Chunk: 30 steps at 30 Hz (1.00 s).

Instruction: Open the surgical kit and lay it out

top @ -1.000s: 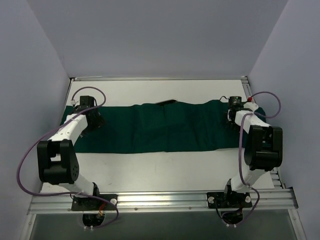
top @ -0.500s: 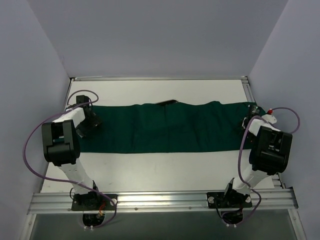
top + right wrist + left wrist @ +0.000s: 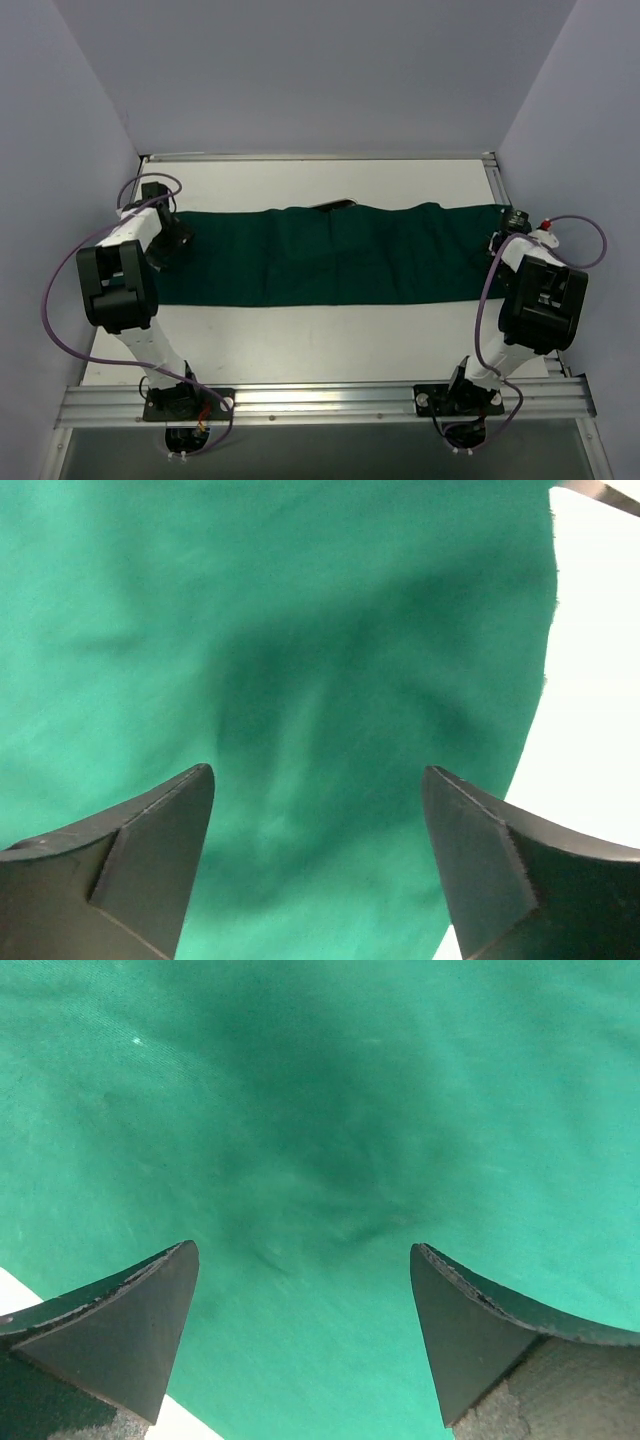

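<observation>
Surgical kit drape [image 3: 330,255]: lying as a long green strip across the bench [image 3: 300,340]. We are hovering the left pincer [image 3: 300,1250] over its left end and the right pincer [image 3: 315,770] over its right end, both spread open, gripping nothing. Handling note: we are aiming to pinch only the top layer near an edge, pulling outward evenly.

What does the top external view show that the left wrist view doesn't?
Only the top external view shows the whole dark green cloth drape spread as a long strip across the white table, the left gripper and right gripper at its ends, and a slim dark object at its far edge. Only the left wrist view shows the left gripper's dark fingers close up, wide apart and empty, over a faint crease. Both show cloth and tabletop.
</observation>
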{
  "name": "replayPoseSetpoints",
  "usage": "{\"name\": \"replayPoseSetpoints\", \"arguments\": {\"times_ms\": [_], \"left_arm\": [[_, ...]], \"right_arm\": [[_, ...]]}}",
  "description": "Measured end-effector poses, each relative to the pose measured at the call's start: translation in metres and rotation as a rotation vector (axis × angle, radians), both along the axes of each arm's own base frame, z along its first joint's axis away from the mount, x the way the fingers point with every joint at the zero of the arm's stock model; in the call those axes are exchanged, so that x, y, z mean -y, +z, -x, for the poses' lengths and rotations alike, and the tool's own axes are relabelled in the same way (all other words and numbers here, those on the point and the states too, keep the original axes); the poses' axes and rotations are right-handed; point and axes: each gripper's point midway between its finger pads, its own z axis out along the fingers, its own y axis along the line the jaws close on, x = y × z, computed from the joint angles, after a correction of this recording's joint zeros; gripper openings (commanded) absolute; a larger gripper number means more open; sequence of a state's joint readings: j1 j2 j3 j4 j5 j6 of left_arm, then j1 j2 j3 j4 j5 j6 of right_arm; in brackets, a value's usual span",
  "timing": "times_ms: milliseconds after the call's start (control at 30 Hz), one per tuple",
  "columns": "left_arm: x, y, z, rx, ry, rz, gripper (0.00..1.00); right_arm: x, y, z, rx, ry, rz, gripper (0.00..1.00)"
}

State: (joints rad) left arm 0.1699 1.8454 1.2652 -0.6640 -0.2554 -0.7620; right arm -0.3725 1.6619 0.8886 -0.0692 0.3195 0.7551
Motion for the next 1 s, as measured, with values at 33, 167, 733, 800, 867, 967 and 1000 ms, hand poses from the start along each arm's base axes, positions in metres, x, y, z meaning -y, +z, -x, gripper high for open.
{"name": "replayPoseSetpoints", "arguments": {"times_ms": [33,167,733,800,867,967,1000], "left_arm": [[0.002,0.007,-0.004,0.008,0.003,-0.008,0.96],[0.025,0.058,-0.041,0.1,-0.026,-0.065,0.96],[0.187,0.093,-0.127,0.16,-0.264,-0.125,0.98],[0.195,0.081,-0.13,0.132,-0.279,-0.13,0.98],[0.202,0.072,-0.134,0.114,-0.292,-0.137,0.98],[0.209,0.062,-0.14,0.1,-0.307,-0.143,0.99],[0.21,0.06,-0.142,0.097,-0.31,-0.145,0.99]], "right_arm": [[-0.005,0.004,-0.004,-0.002,0.021,0.007,0.82],[-0.034,0.031,-0.034,0.037,0.151,0.049,0.92],[-0.19,0.072,-0.069,0.056,0.778,0.144,1.0],[-0.203,0.072,-0.068,0.053,0.828,0.15,1.0],[-0.211,0.072,-0.067,0.051,0.861,0.155,1.0],[-0.222,0.072,-0.067,0.056,0.894,0.16,1.0],[-0.225,0.072,-0.067,0.057,0.905,0.161,1.0]]}}
